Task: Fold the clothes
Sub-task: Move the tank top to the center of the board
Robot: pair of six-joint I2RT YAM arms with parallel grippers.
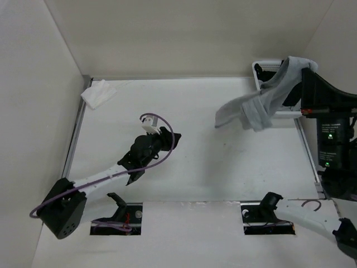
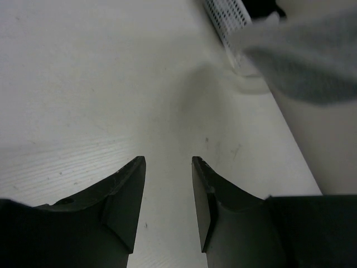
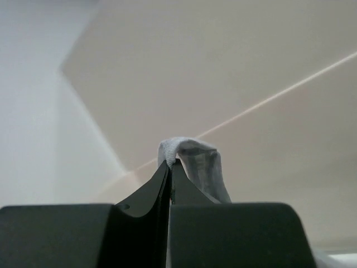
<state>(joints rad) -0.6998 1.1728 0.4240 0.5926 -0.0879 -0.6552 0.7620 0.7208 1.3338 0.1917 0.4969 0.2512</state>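
Note:
The clothes, a light-grey knit shirt (image 1: 259, 106), hang in the air at the back right, and the lower end droops toward the table. My right gripper (image 1: 304, 70) is raised there, with only its fingertips at the shirt's top fold. In the right wrist view my right gripper (image 3: 171, 163) is shut on a fold of the shirt (image 3: 192, 153), which loops over the fingertips. My left gripper (image 1: 172, 139) hovers low over the table's middle left, pointing toward the shirt. Its jaws (image 2: 168, 162) stand open with only bare table between them. The shirt (image 2: 307, 61) is blurred ahead of it on the right.
A small white cloth (image 1: 97, 92) lies crumpled at the back left corner. A white perforated basket (image 1: 266, 70) stands at the back right, partly behind the shirt, and shows as a basket (image 2: 226, 17) in the left wrist view. Two cut-outs (image 1: 117, 219) sit along the near edge.

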